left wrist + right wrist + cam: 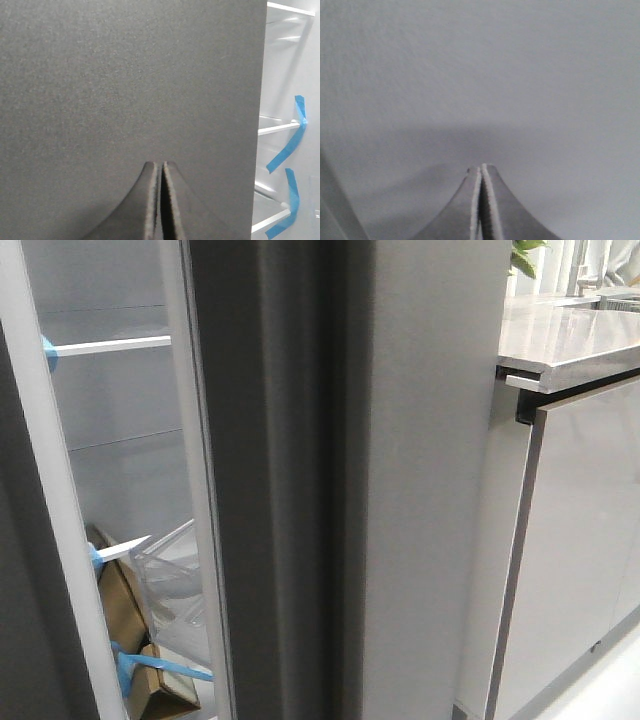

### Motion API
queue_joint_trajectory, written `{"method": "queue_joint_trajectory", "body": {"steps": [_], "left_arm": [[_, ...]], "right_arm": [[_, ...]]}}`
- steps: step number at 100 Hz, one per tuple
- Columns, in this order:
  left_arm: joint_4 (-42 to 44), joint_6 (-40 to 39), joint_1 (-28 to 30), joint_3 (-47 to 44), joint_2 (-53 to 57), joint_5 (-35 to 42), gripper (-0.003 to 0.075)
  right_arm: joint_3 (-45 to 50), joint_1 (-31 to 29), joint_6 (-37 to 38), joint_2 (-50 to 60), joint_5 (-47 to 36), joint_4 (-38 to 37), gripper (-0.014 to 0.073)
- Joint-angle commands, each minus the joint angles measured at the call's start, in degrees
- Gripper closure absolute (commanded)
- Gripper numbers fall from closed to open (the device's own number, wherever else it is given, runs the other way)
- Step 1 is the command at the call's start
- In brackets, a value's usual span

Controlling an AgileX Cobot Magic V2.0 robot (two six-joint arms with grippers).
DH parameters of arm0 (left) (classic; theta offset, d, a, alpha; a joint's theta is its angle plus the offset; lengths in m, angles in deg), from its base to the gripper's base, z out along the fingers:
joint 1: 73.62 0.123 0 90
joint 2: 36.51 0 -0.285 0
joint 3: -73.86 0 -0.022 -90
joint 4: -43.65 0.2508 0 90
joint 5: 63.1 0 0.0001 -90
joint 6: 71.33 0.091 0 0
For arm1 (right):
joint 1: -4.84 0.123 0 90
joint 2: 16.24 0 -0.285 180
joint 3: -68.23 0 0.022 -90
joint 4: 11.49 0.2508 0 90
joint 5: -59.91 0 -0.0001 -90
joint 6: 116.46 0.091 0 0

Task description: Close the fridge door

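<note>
Kitchen corner, pale cabinet front (580,560) at right. Nearest: left gripper (160,167) pinched together, empty, tips right against the fridge door (130,85). Right gripper (481,169) likewise pressed together at a grey panel. Beyond, white shelves (277,128) with blue tape (290,145).

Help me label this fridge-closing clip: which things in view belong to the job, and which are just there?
Belong to the job:
fridge door, dark-grey panel, still ajar
left gripper, shut, facing the door
right gripper, shut, near a pale surface

Just there:
cardboard boxes inside the fridge
clear drawer
blue tape on the shelves
countertop
pale cabinet front
</note>
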Motion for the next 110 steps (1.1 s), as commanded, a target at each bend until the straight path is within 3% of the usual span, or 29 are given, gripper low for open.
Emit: {"method": "queue_joint_trajectory", "body": {"steps": [1,57,110], "left_arm": [[-0.2,-0.2,-0.1,-2.0,0.6,4.2,0.074],[-0.2,-0.2,-0.1,-2.0,0.6,4.2,0.074],[-0.2,-0.2,-0.1,-2.0,0.6,4.2,0.074]], "right_arm": [[-4.6,1.9,-1.8,-2.2,-3.7,0.4,0.0638],[-6.5,9.1,-3.8,-12.0,-12.4,0.4,0.0638],[-24.9,9.4,-6.2,-35.9,-17.2,-0.3,0.0638]]}}
